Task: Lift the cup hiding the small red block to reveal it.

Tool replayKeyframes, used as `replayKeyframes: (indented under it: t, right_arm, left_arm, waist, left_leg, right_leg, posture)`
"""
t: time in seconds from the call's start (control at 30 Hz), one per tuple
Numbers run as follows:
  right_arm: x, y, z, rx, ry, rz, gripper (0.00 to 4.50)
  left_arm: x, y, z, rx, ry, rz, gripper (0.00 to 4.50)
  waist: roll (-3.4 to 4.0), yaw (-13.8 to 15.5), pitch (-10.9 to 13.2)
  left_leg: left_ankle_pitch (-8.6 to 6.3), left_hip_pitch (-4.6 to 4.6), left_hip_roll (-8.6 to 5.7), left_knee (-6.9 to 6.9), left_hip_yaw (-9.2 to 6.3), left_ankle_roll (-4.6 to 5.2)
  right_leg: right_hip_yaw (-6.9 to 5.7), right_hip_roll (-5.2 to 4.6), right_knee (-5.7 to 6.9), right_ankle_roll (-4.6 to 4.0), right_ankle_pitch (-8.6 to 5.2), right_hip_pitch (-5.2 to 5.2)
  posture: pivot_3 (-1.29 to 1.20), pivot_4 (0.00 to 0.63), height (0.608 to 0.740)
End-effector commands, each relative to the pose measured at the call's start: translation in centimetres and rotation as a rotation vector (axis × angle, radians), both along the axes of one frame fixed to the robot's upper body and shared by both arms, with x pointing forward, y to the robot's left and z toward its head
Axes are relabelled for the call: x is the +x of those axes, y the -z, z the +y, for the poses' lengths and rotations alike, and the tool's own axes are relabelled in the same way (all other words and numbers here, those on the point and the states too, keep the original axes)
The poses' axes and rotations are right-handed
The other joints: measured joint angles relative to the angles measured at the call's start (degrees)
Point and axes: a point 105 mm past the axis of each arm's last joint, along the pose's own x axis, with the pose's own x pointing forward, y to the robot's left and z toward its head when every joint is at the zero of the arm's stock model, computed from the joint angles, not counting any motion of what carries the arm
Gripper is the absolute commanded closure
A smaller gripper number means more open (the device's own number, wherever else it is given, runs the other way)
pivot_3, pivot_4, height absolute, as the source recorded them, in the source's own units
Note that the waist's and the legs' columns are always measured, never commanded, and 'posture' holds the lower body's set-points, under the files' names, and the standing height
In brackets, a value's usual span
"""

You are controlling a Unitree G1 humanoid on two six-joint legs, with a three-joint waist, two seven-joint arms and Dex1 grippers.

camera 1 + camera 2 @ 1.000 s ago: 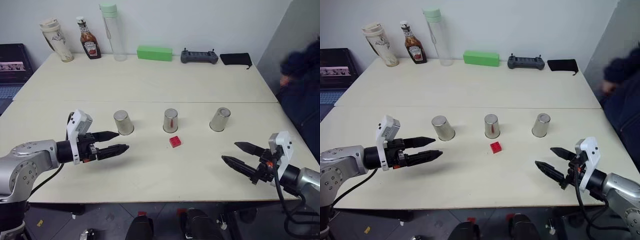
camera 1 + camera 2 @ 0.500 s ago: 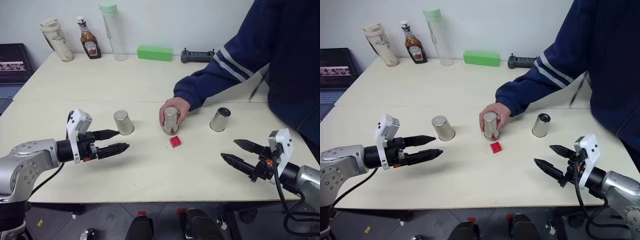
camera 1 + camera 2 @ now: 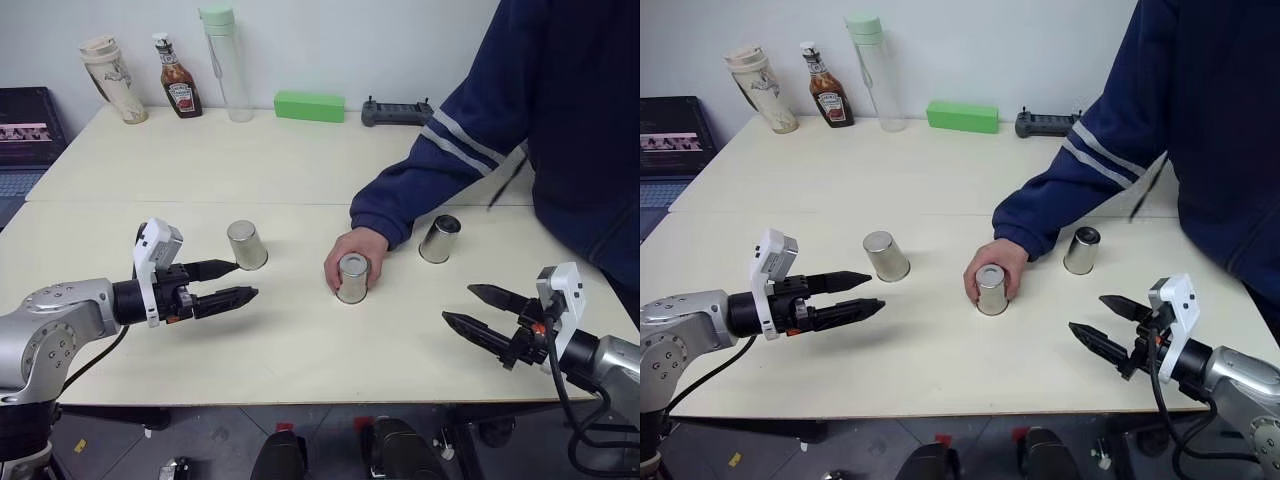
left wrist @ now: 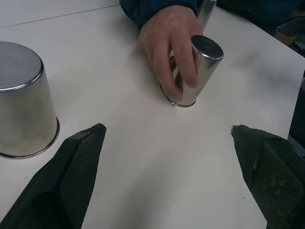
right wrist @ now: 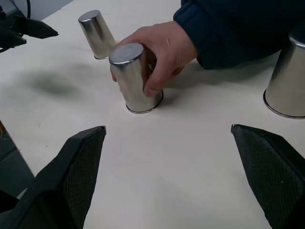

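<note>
Both hands, left hand [image 3: 238, 282] and right hand [image 3: 462, 306], hover with fingers apart. Between them a person's hand [image 3: 352, 250] grips the middle cup [image 3: 352, 278]; wait, then lift it straight up.

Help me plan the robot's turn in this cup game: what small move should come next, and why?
Probably hold both arms where they are. A person's hand grips the middle cup, so reaching in risks a collision. The left pincer and right pincer are both open and well clear of it.

Cream tumbler [image 3: 108, 78], ketchup bottle [image 3: 177, 80], clear green-capped bottle [image 3: 223, 62], green block [image 3: 309, 105], black controller [image 3: 398, 112], laptop [image 3: 24, 135]
</note>
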Motion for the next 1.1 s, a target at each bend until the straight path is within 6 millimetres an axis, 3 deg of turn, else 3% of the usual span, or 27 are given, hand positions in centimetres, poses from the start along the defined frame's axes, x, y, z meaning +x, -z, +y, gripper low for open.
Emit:
replayKeyframes:
  t: [0.03, 1.1]
  right_arm:
    - [-0.22, -0.74, 0.28, 0.006, -0.018, -0.043, 0.02]
    - [-0.36, -0.53, -0.44, 0.001, 0.007, -0.038, 0.02]
  left_arm:
    - [0.04, -0.57, -0.1, 0.01, 0.019, -0.038, 0.0]
    - [0.44, -0.36, -0.46, 0.012, 0.039, -0.03, 0.0]
  waist:
    - [0.0, 0.0, 0.0]
    - [0.0, 0.0, 0.0]
  left_leg:
    - [0.0, 0.0, 0.0, 0.0, 0.0, 0.0]
    - [0.0, 0.0, -0.01, 0.02, 0.0, 0.0]
  right_leg:
    - [0.0, 0.0, 0.0, 0.0, 0.0, 0.0]
    - [-0.01, 0.0, 0.01, 0.0, 0.0, 0.01]
  posture:
    - [0.0, 0.15, 0.74]
    - [0.0, 0.15, 0.74]
